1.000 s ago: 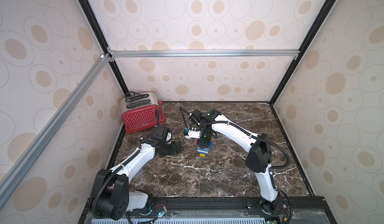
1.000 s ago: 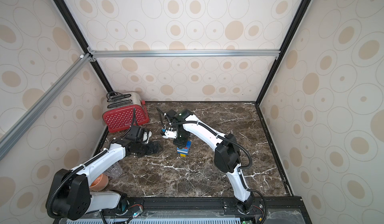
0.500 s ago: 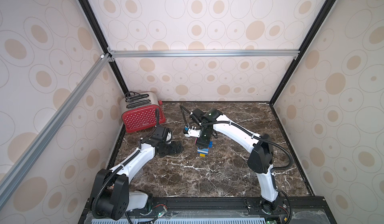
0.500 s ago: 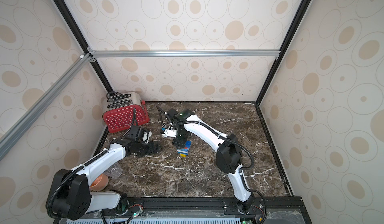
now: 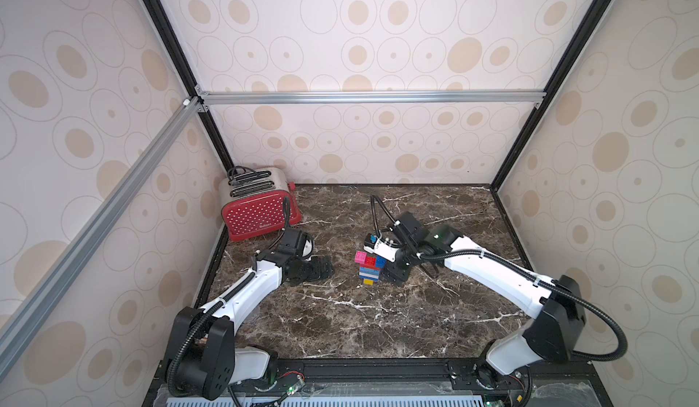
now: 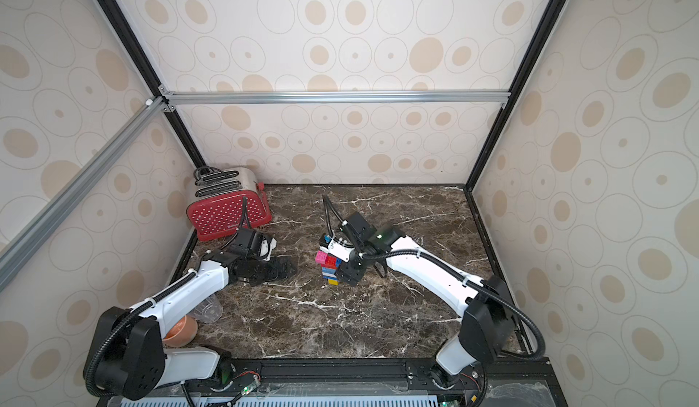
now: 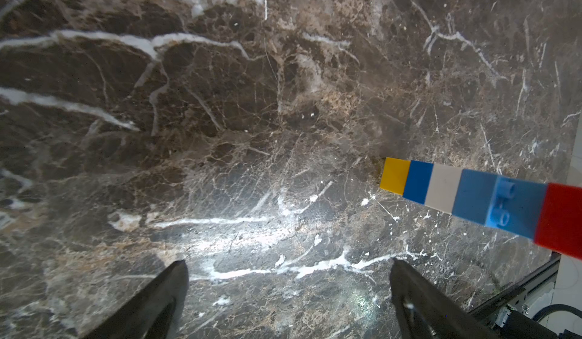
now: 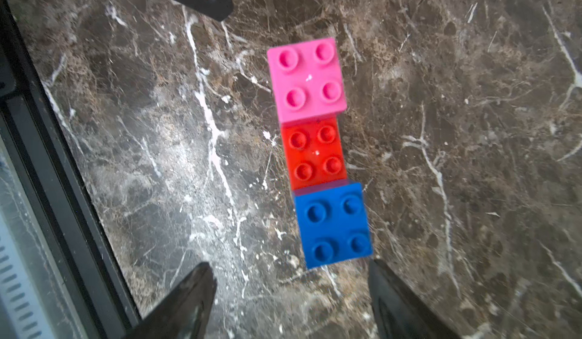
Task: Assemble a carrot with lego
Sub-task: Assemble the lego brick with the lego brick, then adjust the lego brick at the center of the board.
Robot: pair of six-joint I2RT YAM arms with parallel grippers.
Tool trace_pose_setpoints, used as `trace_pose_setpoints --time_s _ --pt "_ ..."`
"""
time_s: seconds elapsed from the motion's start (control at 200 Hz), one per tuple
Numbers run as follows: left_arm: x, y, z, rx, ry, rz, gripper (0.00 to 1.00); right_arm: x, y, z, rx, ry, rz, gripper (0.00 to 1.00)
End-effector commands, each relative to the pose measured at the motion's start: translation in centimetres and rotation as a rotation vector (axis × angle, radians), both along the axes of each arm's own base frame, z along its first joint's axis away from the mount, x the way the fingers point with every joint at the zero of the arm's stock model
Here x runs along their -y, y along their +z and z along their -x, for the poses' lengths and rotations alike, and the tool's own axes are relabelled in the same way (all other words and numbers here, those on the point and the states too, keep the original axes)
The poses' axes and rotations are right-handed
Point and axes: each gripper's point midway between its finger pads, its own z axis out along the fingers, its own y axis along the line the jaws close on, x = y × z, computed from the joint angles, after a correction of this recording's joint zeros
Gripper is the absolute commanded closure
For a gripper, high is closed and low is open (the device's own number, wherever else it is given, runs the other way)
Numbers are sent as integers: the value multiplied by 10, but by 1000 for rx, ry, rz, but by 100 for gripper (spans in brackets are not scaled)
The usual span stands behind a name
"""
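Right wrist view: the right gripper (image 8: 289,269) had spread its fingers and released the carrot (image 8: 318,151), which stood upright and unsupported on the tabletop (image 8: 472,132), apparently complete. The left gripper (image 7: 288,262) hung wide apart and empty, well to one side.

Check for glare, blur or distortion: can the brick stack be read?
Left wrist: glare washes out part of the table; the carrot is stretched and cropped at the frame edge. Right wrist: its top studs are sharp. In both top views: even light, carrot small.
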Motion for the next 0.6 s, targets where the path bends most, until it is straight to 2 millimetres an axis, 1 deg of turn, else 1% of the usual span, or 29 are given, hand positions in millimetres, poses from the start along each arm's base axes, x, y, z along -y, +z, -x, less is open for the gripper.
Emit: trace_pose_setpoints --time_s 0.0,0.055,0.145,0.24,0.466,0.531,0.596 --pt "0 9 -5 16 -23 -6 1 -14 12 -6 99 -42 -208 18" --pt "0 9 -6 19 -28 -12 1 -12 7 -3 125 -51 -254 17" --pt "-1 11 -9 24 -33 -23 1 -9 -7 4 154 -45 -313 16" --pt "-2 12 -11 28 -32 -31 1 -8 -20 7 183 -53 -365 15" --pt "-4 15 -14 40 -23 -40 1 -11 -41 6 255 -53 -473 14" --pt "-4 15 -14 41 -16 -38 1 -14 -45 4 274 -49 -495 14" --pt "-4 15 -14 42 -11 -36 1 -17 -45 1 306 -40 -522 14"
